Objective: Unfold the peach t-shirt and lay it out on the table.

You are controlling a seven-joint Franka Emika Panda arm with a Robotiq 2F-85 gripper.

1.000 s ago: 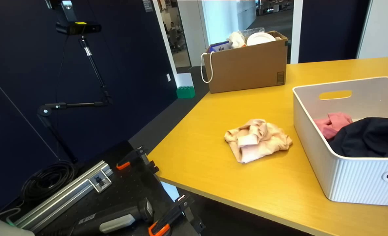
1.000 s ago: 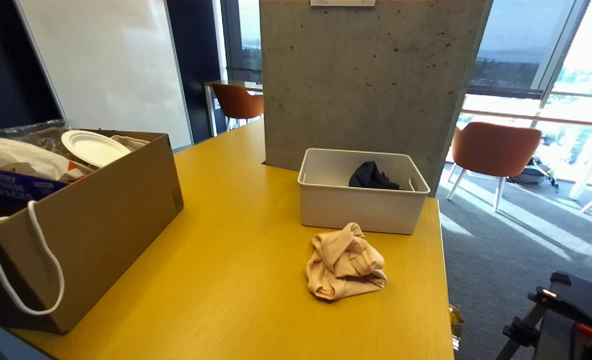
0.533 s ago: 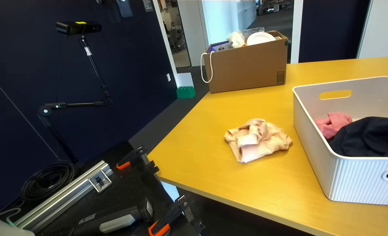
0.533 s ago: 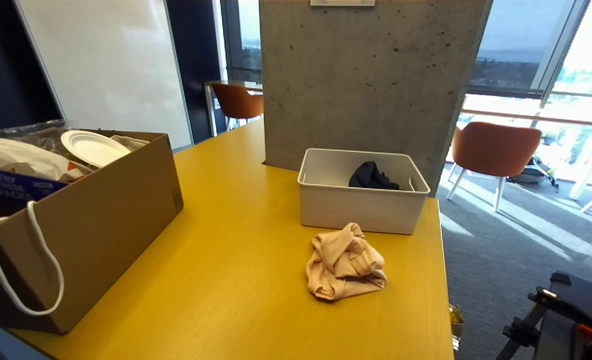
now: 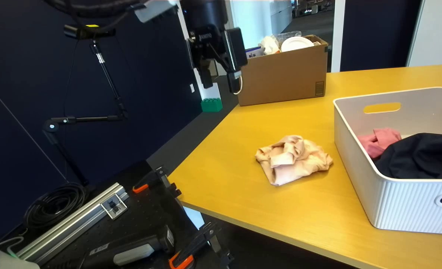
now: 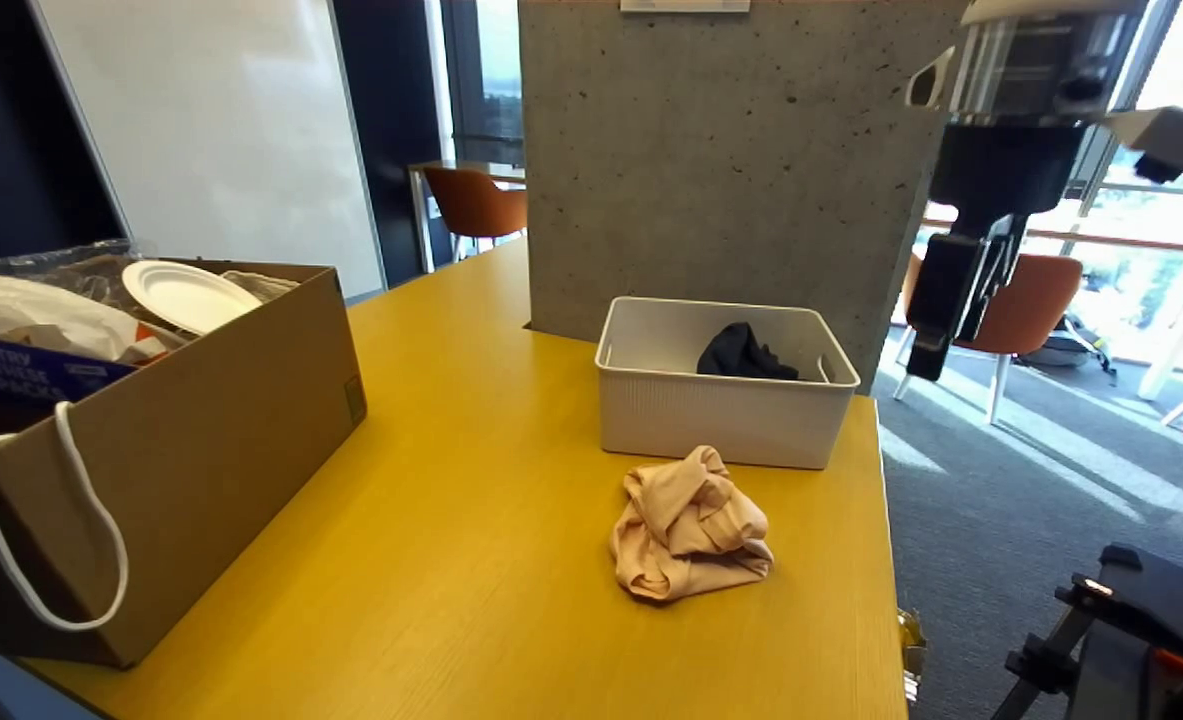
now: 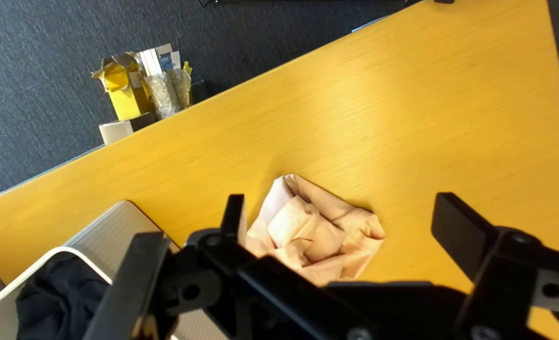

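The peach t-shirt lies in a crumpled bundle on the yellow-orange table. It shows in both exterior views [image 5: 299,164] [image 6: 686,525] and in the wrist view [image 7: 326,236]. Its printed graphic does not show. The table's bare top shows beside it [image 5: 221,160] [image 6: 451,530] [image 7: 378,123]. My gripper hangs in the air, pointing down, in both exterior views [image 5: 221,86] [image 6: 949,350]. It is above and apart from the shirt. In the wrist view the gripper [image 7: 341,210] is wide open with nothing between its fingers; the shirt lies below, its lower part hidden by the gripper.
A white ribbed bin [image 5: 419,209] [image 6: 721,415] stands close beside the shirt, with a pink-red cloth [image 5: 379,142] and a black cloth [image 5: 426,157] in it. A filled cardboard box [image 5: 280,78] [image 6: 231,470] stands on the table. A concrete pillar [image 6: 731,150] rises behind the bin.
My gripper has come down into both exterior views, where only bits of the arm showed at the edges before. The shirt, bin and box have not moved.
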